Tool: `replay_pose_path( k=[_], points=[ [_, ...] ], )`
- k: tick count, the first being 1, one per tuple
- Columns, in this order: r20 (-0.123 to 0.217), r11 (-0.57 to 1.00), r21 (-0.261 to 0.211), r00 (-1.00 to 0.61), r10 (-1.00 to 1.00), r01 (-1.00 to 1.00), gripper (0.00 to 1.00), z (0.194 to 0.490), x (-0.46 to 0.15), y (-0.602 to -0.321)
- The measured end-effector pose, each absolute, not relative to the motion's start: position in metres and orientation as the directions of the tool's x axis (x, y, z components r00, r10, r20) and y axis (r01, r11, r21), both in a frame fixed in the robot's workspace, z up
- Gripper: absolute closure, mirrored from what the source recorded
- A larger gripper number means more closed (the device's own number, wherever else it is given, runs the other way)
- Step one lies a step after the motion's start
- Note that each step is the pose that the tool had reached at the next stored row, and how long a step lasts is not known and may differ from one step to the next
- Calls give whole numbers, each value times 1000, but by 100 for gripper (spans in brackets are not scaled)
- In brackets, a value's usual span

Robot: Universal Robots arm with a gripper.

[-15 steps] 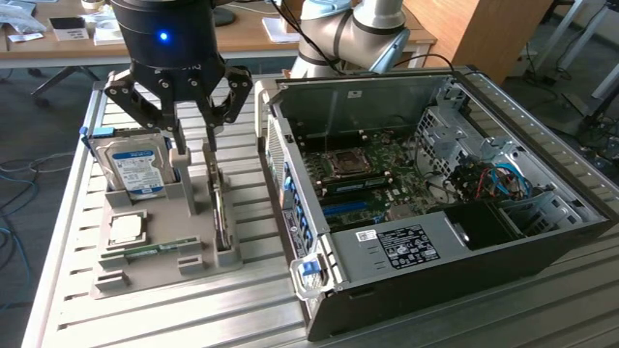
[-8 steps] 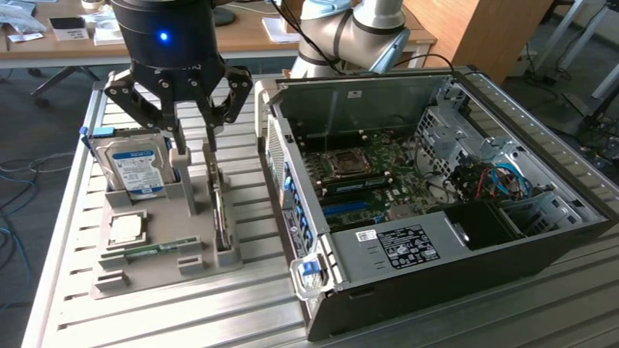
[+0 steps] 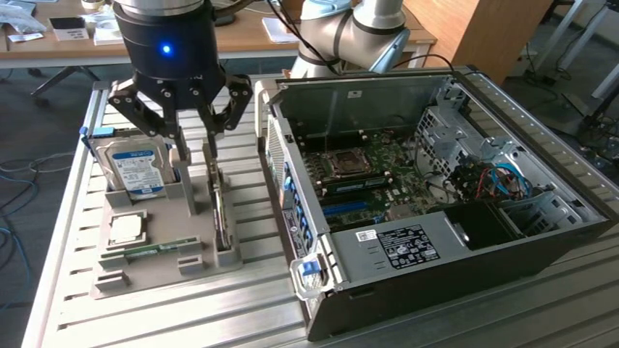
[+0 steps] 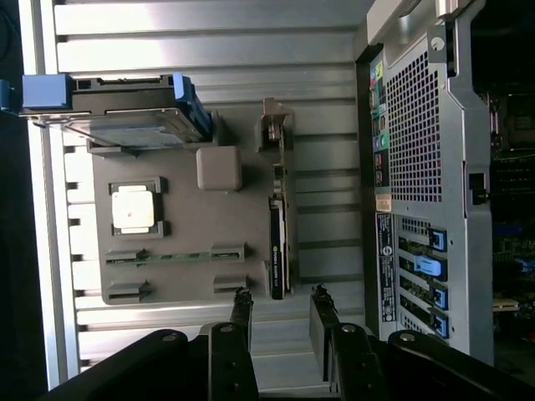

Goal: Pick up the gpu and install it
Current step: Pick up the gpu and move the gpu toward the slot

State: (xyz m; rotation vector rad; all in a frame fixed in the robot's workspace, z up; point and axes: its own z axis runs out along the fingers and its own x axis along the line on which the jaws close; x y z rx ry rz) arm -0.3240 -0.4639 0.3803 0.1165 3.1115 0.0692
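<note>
green gpu (image 4: 278, 242) standing on edge in the grey fixture tray (image 4: 209, 219) beside the open computer case (image 3: 387, 297), with the gripper (image 4: 280, 301) spread wide and empty above it; pick-up step judged in hand, calling for fingers (image 4: 241, 311) squarely astride the thin card

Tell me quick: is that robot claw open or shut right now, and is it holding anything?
Gripper: open, holding nothing; its fingers stand apart over the thin green circuit card set on edge in the grey plastic holder tray.
</note>
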Motion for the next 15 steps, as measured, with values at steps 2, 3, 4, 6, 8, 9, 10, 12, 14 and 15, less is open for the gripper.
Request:
replay_pose_path(
  k=[2, 3, 4, 6, 8, 9, 10, 12, 14, 15],
  points=[
    [-25, 996, 45, -997, 75, 74, 58, 380, -324, -464],
    [-25, 996, 45, -997, 75, 74, 58, 380, -324, -464],
    [-26, 996, 46, -997, 75, 74, 58, 380, -324, -464],
    [-26, 996, 46, -997, 75, 74, 58, 378, -324, -464],
    [-26, 996, 45, -997, 75, 74, 58, 375, -324, -464],
    [-26, 996, 45, -997, 75, 74, 58, 373, -324, -464],
    [-26, 996, 46, -997, 75, 74, 58, 371, -324, -464],
    [-26, 996, 45, -997, 75, 74, 58, 368, -324, -464],
    [-26, 996, 45, -997, 75, 74, 58, 366, -324, -464],
    [-25, 996, 45, -997, 75, 74, 58, 364, -324, -464]
  ],
)
